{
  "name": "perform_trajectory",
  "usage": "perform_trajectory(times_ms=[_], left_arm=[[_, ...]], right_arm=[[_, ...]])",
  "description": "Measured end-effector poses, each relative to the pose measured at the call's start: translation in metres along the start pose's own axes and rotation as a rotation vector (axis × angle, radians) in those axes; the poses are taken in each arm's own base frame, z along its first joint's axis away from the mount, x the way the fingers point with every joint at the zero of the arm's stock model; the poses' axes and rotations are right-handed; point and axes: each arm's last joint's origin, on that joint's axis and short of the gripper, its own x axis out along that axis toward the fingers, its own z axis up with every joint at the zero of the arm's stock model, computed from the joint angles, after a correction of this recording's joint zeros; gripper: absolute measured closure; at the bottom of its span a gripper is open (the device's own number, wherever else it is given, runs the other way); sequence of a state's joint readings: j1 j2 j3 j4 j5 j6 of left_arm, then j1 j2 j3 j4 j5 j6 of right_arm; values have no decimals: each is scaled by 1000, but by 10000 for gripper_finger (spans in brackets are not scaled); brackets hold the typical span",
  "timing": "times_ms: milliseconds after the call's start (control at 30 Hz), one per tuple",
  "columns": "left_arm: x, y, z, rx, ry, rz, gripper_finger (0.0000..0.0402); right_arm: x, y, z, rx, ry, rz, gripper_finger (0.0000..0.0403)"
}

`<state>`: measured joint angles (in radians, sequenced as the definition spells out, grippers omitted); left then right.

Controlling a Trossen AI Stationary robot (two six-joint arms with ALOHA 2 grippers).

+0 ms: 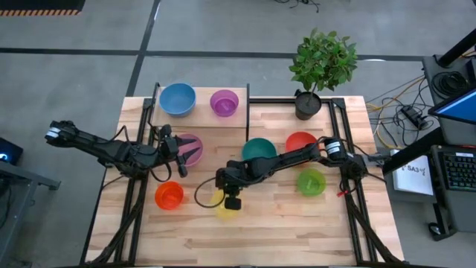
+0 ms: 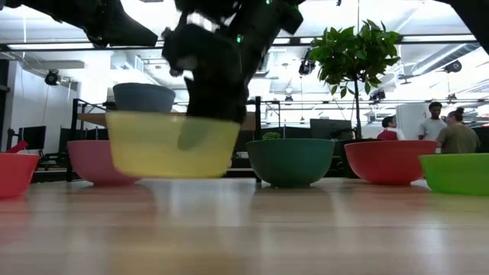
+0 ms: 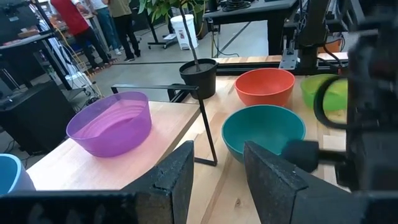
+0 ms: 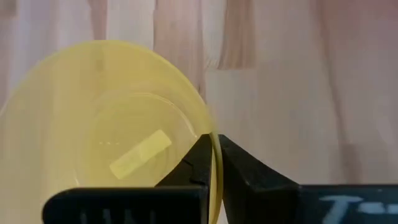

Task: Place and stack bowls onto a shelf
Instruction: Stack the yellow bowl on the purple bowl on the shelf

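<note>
My right gripper (image 1: 230, 199) reaches across the table's middle and is shut on the yellow bowl (image 4: 106, 124), a little left of the table's centre. The left gripper (image 1: 181, 152) is open above the pink bowl (image 1: 192, 147), touching nothing; in its wrist view the fingers (image 3: 177, 180) frame the teal bowl (image 3: 264, 127). The blue bowl (image 1: 177, 98) and the purple bowl (image 1: 224, 102) stand side by side on the shelf (image 1: 201, 113). Teal (image 1: 258, 149), red (image 1: 300, 141), green (image 1: 311, 181) and orange (image 1: 169, 195) bowls stand on the table. My right gripper pinches the yellow bowl's rim (image 4: 208, 121), one finger inside the bowl and one outside. The fingers come from above, pointing down. In the low view the yellow bowl (image 2: 172, 145) hangs upright, just clear of the tabletop.
A black plant pot (image 1: 307, 104) with a green plant stands at the far edge, right of the shelf. Black shelf uprights (image 3: 208, 137) rise between the shelf and the teal bowl. Bare wood lies along the near edge (image 1: 297, 231). People stand in the room behind.
</note>
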<state>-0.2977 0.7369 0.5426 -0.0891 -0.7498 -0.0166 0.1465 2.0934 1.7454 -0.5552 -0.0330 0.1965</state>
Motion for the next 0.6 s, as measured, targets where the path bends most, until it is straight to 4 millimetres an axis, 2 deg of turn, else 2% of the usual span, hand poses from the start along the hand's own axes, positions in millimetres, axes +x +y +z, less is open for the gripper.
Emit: perform_trajectory(times_ms=[133,300,467,600], left_arm=[[-2,2,1,0,-8,1,278],[-6,6,4,-22,-31,1,278],[-10,9,6,-59,-50,0,278],[-12,11,7,-78,-60,-1,278]], right_arm=[[-28,-4,9,-15,-45,2,394],[-75,-18,24,16,-150,-12,394],[-123,-49,37,104,-277,-116,394],[-154,-84,41,194,-363,-255,394]])
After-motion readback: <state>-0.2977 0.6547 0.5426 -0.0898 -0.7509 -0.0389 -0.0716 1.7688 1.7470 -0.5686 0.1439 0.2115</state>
